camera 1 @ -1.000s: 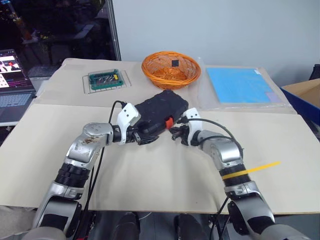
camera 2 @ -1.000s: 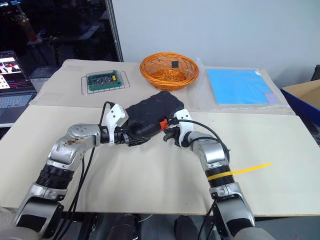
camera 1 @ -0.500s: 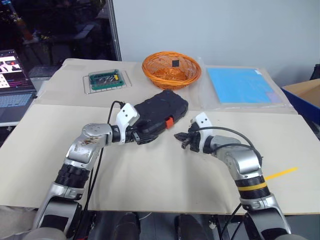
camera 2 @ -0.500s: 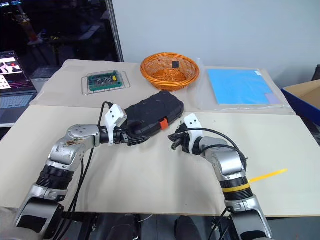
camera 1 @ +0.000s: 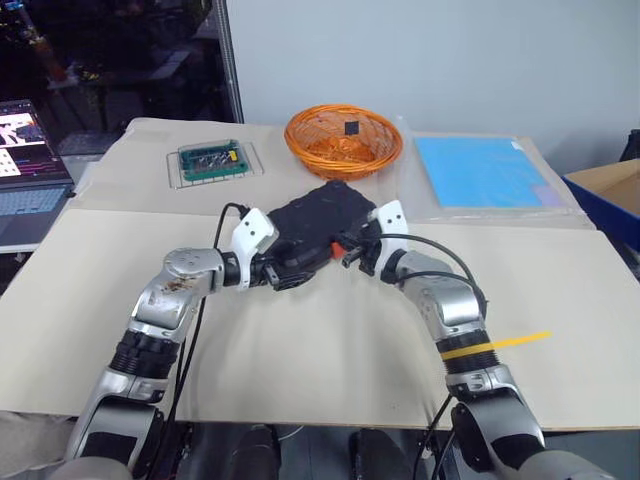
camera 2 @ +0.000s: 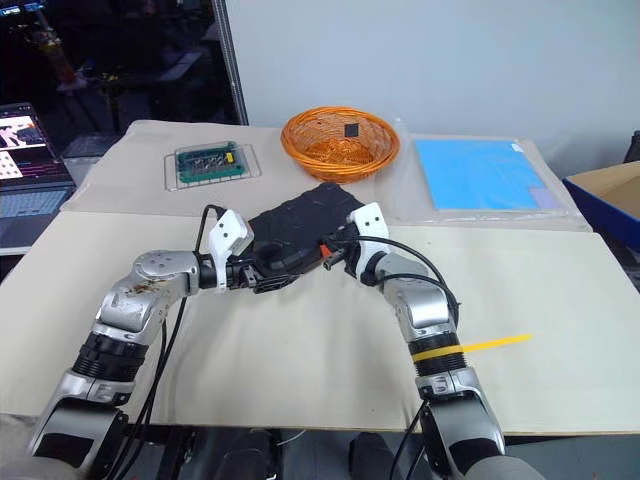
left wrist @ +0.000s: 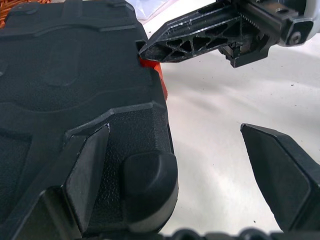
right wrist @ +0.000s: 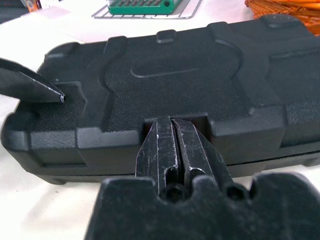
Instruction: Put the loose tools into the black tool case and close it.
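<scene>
Returned right jaws [right wrist: 171,131], pressed together, touch case [camera 1: 320,225] latch [left wrist: 152,67]; left jaws [left wrist: 175,175], spread, straddle its corner.

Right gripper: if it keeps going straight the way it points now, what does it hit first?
The right gripper, fingers shut, points at the orange latch in the front edge of the closed black tool case. It would meet the latch almost at once; it may already touch.

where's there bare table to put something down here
Bare table runs along the near edge, in front of the case and both arms, and to the right toward the yellow tape. A smaller patch lies left of the case, below the green holder. It is crowded at the case and along the far edge: basket, blue mat.
</scene>
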You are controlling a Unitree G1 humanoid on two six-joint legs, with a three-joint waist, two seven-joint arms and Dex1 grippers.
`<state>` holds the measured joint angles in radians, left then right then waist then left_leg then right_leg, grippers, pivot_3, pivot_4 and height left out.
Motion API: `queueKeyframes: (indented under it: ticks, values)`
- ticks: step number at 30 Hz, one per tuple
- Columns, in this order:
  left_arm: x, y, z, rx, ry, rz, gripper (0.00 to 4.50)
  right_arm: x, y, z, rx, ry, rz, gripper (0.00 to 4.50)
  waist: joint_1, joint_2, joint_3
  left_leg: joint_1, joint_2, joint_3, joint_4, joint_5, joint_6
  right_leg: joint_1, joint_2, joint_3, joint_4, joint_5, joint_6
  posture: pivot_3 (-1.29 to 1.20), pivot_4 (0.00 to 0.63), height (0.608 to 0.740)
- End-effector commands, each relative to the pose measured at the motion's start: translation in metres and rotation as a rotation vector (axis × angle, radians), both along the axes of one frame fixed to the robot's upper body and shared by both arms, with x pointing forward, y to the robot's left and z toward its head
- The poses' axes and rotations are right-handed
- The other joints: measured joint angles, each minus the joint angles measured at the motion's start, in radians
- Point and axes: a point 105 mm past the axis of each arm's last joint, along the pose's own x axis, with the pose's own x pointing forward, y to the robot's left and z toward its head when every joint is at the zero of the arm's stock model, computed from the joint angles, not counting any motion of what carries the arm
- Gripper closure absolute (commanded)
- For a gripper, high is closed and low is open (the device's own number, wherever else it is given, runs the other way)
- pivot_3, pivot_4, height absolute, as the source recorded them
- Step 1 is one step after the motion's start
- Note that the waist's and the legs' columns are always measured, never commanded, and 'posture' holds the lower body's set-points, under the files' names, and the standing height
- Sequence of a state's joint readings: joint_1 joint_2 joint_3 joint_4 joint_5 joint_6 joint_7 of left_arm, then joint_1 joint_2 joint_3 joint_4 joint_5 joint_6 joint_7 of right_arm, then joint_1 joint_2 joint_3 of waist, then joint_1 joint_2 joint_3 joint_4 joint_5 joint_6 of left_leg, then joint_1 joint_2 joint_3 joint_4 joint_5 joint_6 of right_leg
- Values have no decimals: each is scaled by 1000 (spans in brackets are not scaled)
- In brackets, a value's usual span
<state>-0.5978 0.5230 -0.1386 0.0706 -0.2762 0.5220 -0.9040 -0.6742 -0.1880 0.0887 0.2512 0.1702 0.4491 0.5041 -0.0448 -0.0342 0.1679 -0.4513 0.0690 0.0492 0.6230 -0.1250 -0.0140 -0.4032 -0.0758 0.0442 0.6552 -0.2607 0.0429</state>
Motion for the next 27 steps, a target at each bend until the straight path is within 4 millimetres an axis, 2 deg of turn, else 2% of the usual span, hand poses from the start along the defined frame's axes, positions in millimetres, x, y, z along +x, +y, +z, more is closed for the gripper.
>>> queueKeyframes:
  ticks: [1,3,7,15,18,27]
  values:
    - [-2,4,-24,29,88,27,0,1,-6,-17,-56,40,-23,4485,0,0,-1,1,0,0,0,0,0,1,0,0,0,0,0,0,150,740]
    - [-2,4,-25,29,89,27,0,1,-6,-21,-65,47,-21,4485,0,1,-1,2,0,0,0,-4,-6,2,0,0,0,0,0,0,150,740]
    - [-2,3,-25,28,92,26,0,2,-5,-31,-91,68,-25,4485,0,1,-2,6,0,1,-1,-4,-6,5,0,0,0,-1,-1,0,150,740]
    - [-2,1,-26,26,89,26,0,-3,-8,-68,-200,148,-32,4485,-1,0,-13,14,0,1,-4,-5,-9,10,-1,0,-3,-7,-2,0,150,740]
    - [-2,1,-25,25,88,25,0,-3,-10,-72,-207,165,-40,4485,-1,-3,-18,23,0,2,-13,-6,-10,14,-2,-1,-10,-6,-4,0,150,740]
    - [-1,0,-26,23,89,23,0,0,-13,-77,-232,210,-51,4485,0,-4,-25,25,0,2,-16,-6,-10,15,-3,-1,-11,-5,-5,0,150,740]
